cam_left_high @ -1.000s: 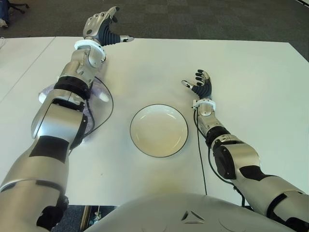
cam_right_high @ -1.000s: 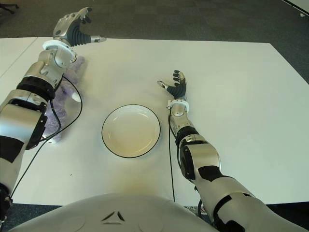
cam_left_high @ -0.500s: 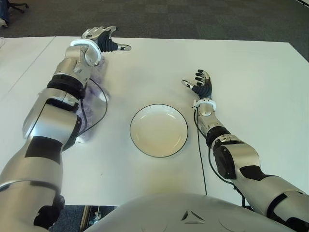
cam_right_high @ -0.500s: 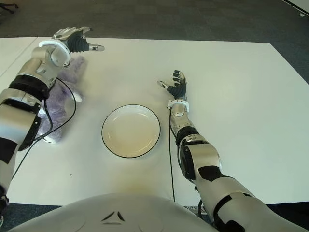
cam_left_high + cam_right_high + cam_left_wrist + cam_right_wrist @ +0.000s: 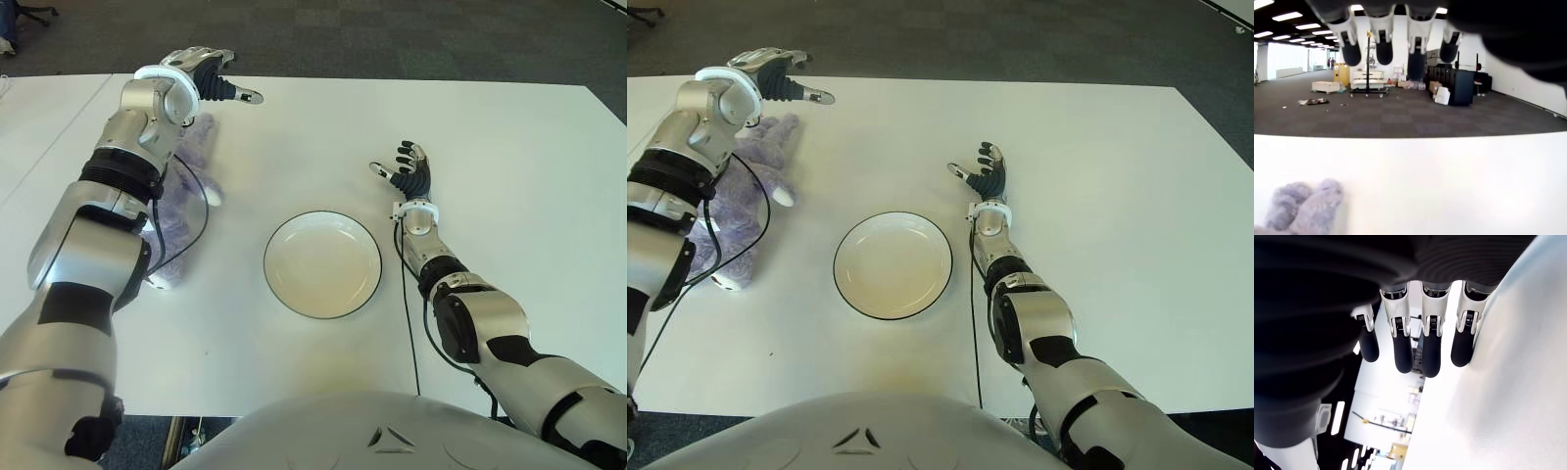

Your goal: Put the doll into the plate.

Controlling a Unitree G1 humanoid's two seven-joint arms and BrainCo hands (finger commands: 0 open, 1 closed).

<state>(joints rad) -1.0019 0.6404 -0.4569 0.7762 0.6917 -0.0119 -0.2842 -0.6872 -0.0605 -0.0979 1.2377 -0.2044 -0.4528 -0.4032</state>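
Left hand (image 5: 774, 78): fingers spread, holding nothing, above the purple doll (image 5: 735, 211). Plate (image 5: 892, 264): bare, between doll and right hand (image 5: 986, 174). Right hand: released, idle beside the plate over the white surface (image 5: 1097, 196).

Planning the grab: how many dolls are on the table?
1. The purple doll lies left of the plate, partly under the left arm; nothing else hidden that I can tell.

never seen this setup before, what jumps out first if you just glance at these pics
The white plate sits empty in the middle of the white table, between the two arms. To its left lies a purple doll, partly under the left arm, whose left hand is open and raised above the doll's far end. The right hand, also open and holding nothing, shows just right of the plate.
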